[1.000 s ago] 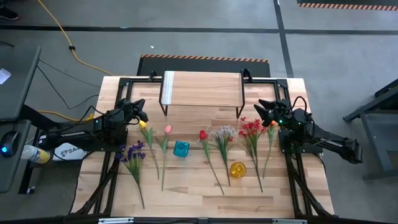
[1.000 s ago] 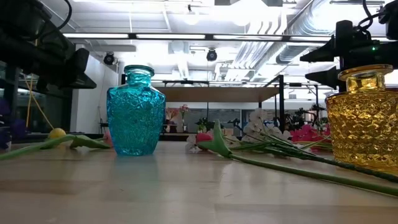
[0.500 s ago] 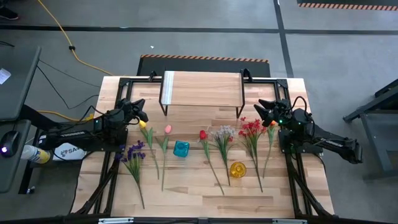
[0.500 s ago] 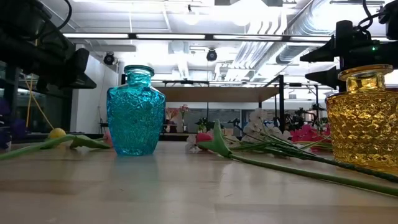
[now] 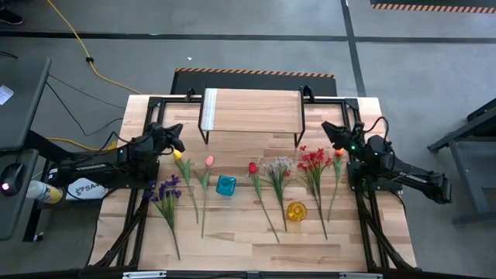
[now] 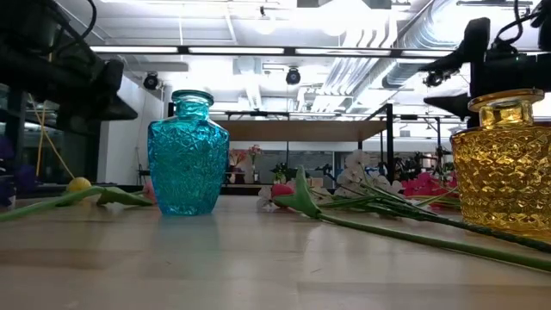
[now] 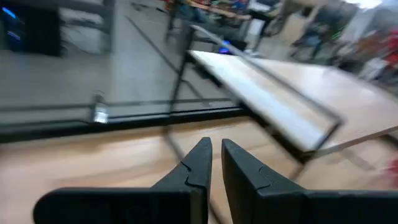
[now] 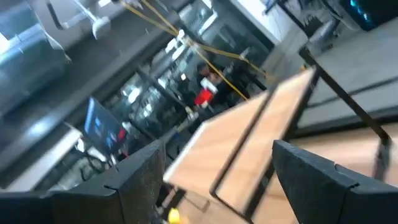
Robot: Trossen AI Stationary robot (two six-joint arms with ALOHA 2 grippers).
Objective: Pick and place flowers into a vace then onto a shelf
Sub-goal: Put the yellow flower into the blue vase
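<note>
Several flowers [image 5: 263, 182] lie flat in a row on the plank table, stems toward the near edge, from a purple one [image 5: 167, 190] at the left to an orange one [image 5: 339, 154] at the right. A blue vase [image 5: 225, 185] and a yellow vase [image 5: 296, 211] stand upright among them. The shelf [image 5: 252, 112] stands on black legs at the far side. My left gripper [image 5: 177, 133] hovers shut, holding nothing, off the shelf's left end above the yellow flower [image 5: 180, 157]. My right gripper [image 5: 329, 132] hovers open and holding nothing off the shelf's right end; its fingers [image 8: 311, 174] stand wide apart.
Black frame bars run along the table's left and right sides [image 5: 364, 225]. The strip of table between the shelf legs and the flower heads [image 5: 248, 147] is bare wood. In the low view the vases [image 6: 188, 155] and stems [image 6: 387, 228] fill the foreground.
My right gripper has rolled about its own pointing line while staying in place, still open. My left gripper has rolled a little, also in place. The flowers and the vases have not moved.
</note>
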